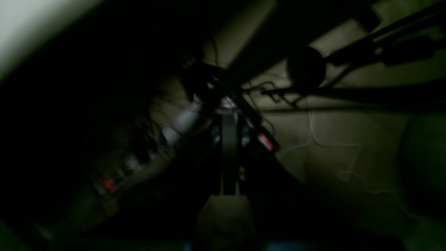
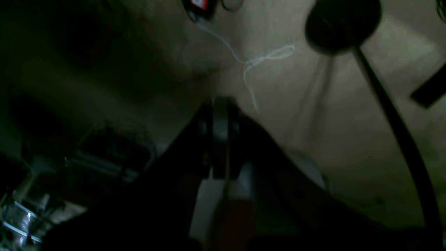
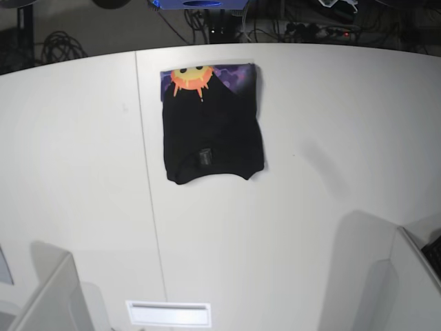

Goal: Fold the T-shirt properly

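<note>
**Operator:** Report gripper state and garment position.

**Robot:** My left gripper point(image 1: 229, 188) is clenched, with nothing between its jaws. My right gripper point(image 2: 220, 174) is likewise clenched and empty. Both wrist views are dark and look away from the work surface, and neither arm appears in the base view. The large black short-sleeved cloth T-shirt point(image 3: 212, 134) lies flat on the white table point(image 3: 310, 227), folded into a compact, roughly rectangular packet. A band of the orange sun-like print on purple point(image 3: 191, 77) remains exposed along the packet's far edge. A small dark tag point(image 3: 204, 157) sits by the near edge of the black panel.

**Operator:** Judged stage?

**Robot:** The fold looks complete or nearly so. I judge the arms to be clear of the garment.

**Operator:** Hazards from here?

**Robot:** Three. First, the packet's near edge is rounded and slightly uneven; any further pinch there could drag the top layer and open the fold. Second, an approach made with clenched jaws would push the cloth instead of grasping it, wrinkling the black panel. Third, the packet's left edge lies just beside the table seam point(image 3: 148, 172); sliding the shirt toward that seam could catch the lower layer and skew the rectangle.
</note>
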Robot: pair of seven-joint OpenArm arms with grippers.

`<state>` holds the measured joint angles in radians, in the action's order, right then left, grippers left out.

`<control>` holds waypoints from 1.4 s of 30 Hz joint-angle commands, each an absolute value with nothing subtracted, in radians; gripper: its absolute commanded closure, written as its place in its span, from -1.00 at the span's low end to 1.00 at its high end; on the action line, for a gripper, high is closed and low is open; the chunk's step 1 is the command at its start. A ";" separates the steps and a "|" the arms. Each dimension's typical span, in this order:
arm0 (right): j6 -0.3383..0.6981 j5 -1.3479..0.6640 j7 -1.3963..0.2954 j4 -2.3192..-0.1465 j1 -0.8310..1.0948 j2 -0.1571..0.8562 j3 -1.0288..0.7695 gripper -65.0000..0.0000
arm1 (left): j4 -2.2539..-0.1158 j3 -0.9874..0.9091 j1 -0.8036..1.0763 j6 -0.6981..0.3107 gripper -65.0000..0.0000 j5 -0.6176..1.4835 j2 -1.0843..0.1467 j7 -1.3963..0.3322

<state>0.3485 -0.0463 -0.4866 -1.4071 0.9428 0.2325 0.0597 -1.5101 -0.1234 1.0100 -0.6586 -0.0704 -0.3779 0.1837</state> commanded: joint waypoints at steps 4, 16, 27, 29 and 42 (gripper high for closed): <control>0.346 -0.045 -0.478 -1.225 0.835 0.245 0.114 1.00 | -1.303 -0.128 0.946 -0.665 1.00 -0.071 -0.318 0.245; 0.346 -0.047 -0.259 -0.783 0.549 0.193 0.231 1.00 | -0.644 -0.124 0.631 -0.579 1.00 -0.074 -0.249 0.415; 0.343 -0.048 0.154 -0.191 0.285 0.065 0.229 1.00 | -0.064 0.047 0.245 -0.576 1.00 -0.159 -0.251 0.463; 0.318 -0.048 0.182 -0.180 0.277 0.059 0.229 1.00 | -0.062 0.076 0.231 -0.575 1.00 -0.157 -0.249 0.463; 0.165 -0.048 0.277 -0.183 0.277 0.084 0.229 1.00 | -0.122 0.085 0.213 -0.575 1.00 -0.157 -0.220 0.466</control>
